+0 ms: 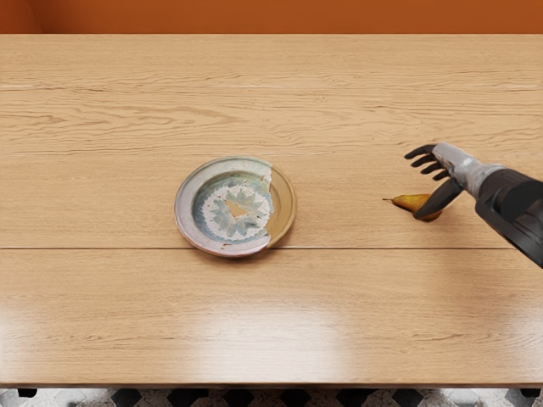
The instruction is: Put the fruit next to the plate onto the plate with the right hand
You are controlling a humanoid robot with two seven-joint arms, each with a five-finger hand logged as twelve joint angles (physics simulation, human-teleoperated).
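A pale wooden surface (271, 305) with long grain lines fills the view, with an orange wall (271, 15) behind its far edge and a strip of dark-and-light checkered floor (254, 397) below its near edge. The right robot hand (448, 170) reaches in from the picture's right edge on a dark forearm, its fingers (420, 154) spread wide and curled around nothing. Just under the robot hand lies the fruit (410, 203), a small yellow-orange pear with its stem pointing away from the robot hand toward the plate. The thumb crosses the fruit's thick end; whether it touches cannot be told. Well apart from the robot hand, toward the picture's left, sits the plate (287, 206), round, with an ochre rim and a blue-grey star pattern at its middle.
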